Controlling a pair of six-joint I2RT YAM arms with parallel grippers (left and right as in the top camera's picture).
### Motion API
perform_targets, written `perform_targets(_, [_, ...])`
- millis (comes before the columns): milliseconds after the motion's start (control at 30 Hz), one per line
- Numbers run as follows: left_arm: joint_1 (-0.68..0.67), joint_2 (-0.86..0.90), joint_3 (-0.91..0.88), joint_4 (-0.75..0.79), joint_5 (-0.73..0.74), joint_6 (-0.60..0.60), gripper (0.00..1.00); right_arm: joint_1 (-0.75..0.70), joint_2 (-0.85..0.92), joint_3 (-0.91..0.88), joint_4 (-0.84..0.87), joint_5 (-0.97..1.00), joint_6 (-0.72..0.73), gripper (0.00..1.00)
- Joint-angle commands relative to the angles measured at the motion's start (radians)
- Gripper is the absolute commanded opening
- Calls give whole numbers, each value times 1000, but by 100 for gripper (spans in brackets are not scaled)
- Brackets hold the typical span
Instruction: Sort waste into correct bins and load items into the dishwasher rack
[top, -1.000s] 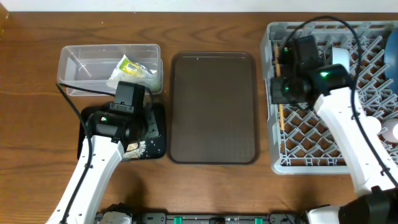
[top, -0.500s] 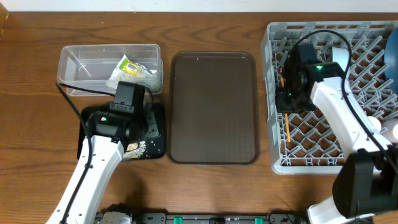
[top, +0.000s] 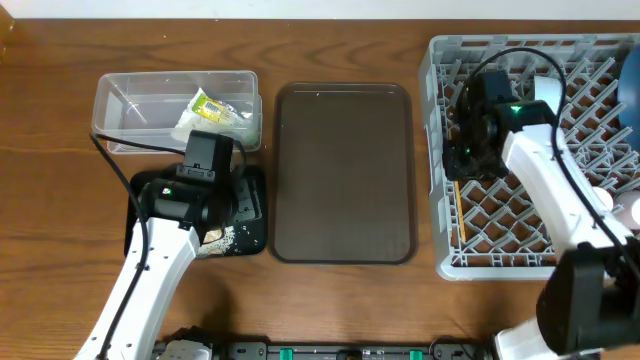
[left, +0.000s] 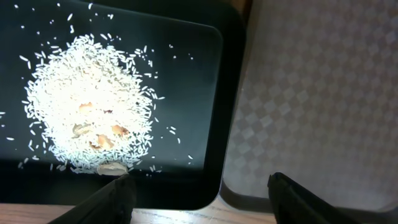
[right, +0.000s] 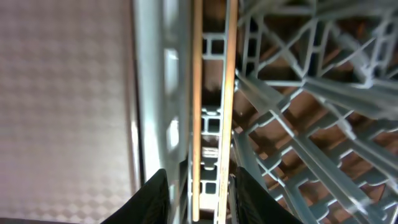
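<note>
The grey dishwasher rack (top: 540, 255) stands at the right. My right gripper (top: 463, 168) hangs over its left edge, open. In the right wrist view its fingers (right: 202, 199) straddle two wooden chopsticks (right: 197, 93) lying side by side along the rack's (right: 298, 149) rim, with gaps to both fingers. The chopsticks show in the overhead view (top: 454, 215) too. My left gripper (left: 205, 199) is open and empty over the black tray (left: 211, 93), which holds a heap of white rice grains (left: 87, 106). The clear tub (top: 130, 105) holds the tissue and yellow-green wrapper (top: 210, 110). A dark blue dish (top: 630, 80) stands in the rack.
The brown serving tray (top: 345, 170) lies between the black tray (top: 255, 200) and the rack, close to both. It shows in the left wrist view (left: 311, 93) and the right wrist view (right: 62, 93). A pinkish cup (top: 630, 212) sits at the rack's right edge.
My right gripper has moved down along the rack's left edge toward the front. The chopsticks now lie flat along the rim. The left arm has not moved.
</note>
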Motion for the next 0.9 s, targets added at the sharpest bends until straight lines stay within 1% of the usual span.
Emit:
perform_targets(0, [4, -5, 8, 19, -19, 13, 74, -23, -103, 1, 32, -21, -10, 39])
perform_targets(33, [4, -5, 11, 27, -19, 21, 75, -29, -120, 1, 45, -21, -10, 44])
perform_targets(100, [4, -5, 21, 55, -18, 40, 77, -45, -153, 1, 74, -27, -15, 48])
perform_targets(167, [3, -4, 26, 98, -19, 66, 79, -58, -165, 1, 98, -67, -43, 50])
perform_targets(233, [3, -1, 26, 153, -19, 94, 80, -74, -164, 1, 118, -123, -56, 57])
perform_targets(267, [3, 5, 26, 172, -19, 101, 81, -85, -159, 1, 126, -148, -55, 64])
perform_targets(333, [3, 22, 32, 174, -19, 102, 84, -103, -155, 1, 130, -174, -55, 81])
perform_targets(367, [3, 32, 34, 165, -19, 102, 86, -112, -155, 1, 127, -179, -55, 86])
perform_targets(433, [3, 49, 34, 129, -19, 113, 88, -130, -156, 1, 109, -183, -55, 98])
perform_targets(533, [3, 54, 34, 27, -21, 155, 88, -158, -158, 1, 58, -185, -55, 99])
perform_targets(700, [4, 32, 32, -127, -27, 150, 88, -189, -167, 1, -34, -185, -55, 99])
perform_targets(800, [4, -23, 8, -136, -29, 151, 88, -189, -195, -24, -42, -183, -55, 99])
perform_targets(867, [4, -113, -26, -126, -56, 151, 88, -187, -258, -92, 6, -183, -55, 99])
